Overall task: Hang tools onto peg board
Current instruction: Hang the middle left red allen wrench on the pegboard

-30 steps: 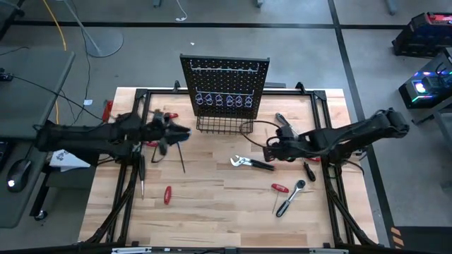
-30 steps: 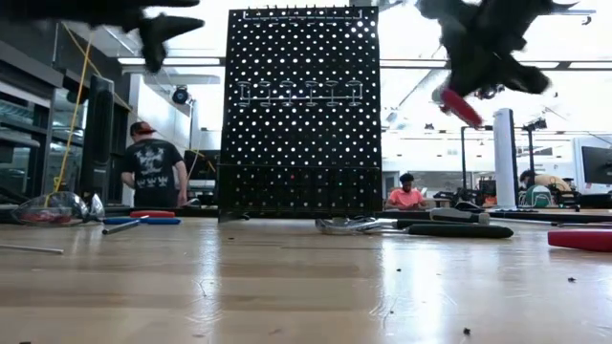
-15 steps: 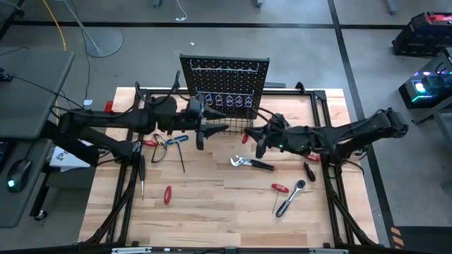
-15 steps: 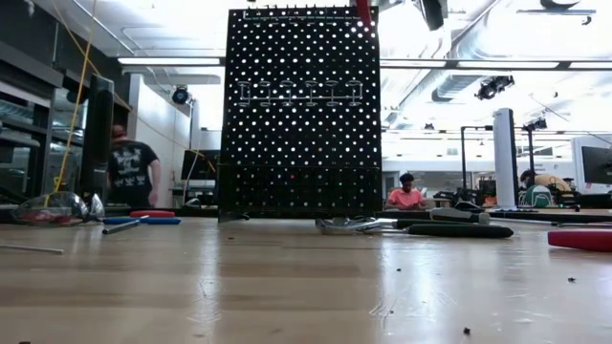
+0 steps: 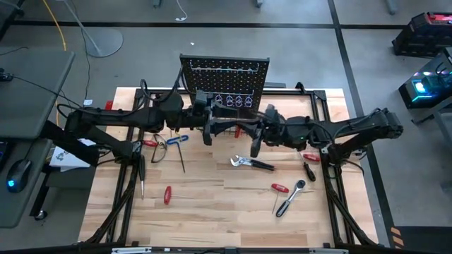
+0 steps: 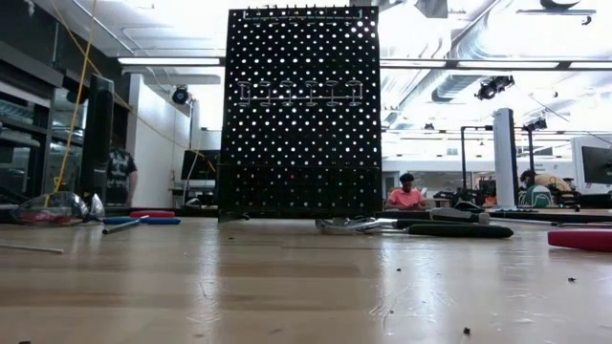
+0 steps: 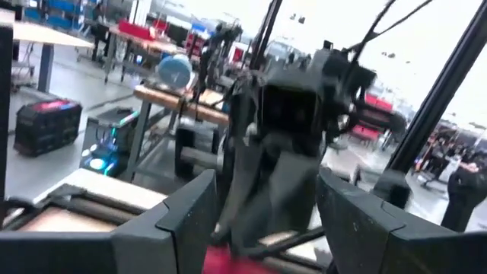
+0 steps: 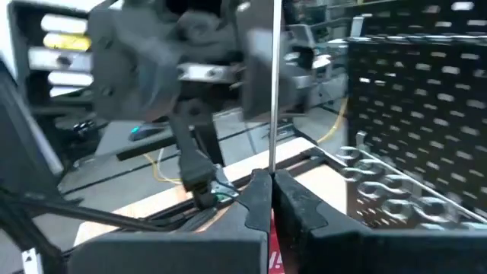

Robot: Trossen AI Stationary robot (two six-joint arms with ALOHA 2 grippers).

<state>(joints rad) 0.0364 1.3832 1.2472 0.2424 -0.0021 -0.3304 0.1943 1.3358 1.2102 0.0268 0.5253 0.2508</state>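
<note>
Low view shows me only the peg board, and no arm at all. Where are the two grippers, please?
Observer: Both are up in front of the peg board. The left gripper and the right gripper face each other closely.
Operator: Does the right one hold any tool?
Observer: Yes. The right gripper is shut on a red T-handle hex key, and the thin metal shaft sticks out past the gripper.

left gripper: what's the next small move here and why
Probably ease the left gripper in and close it on the red T-handle hex key. It is open and faces the right gripper, which is shut on the hex key in front of the peg board. It looks like a handover.
</note>
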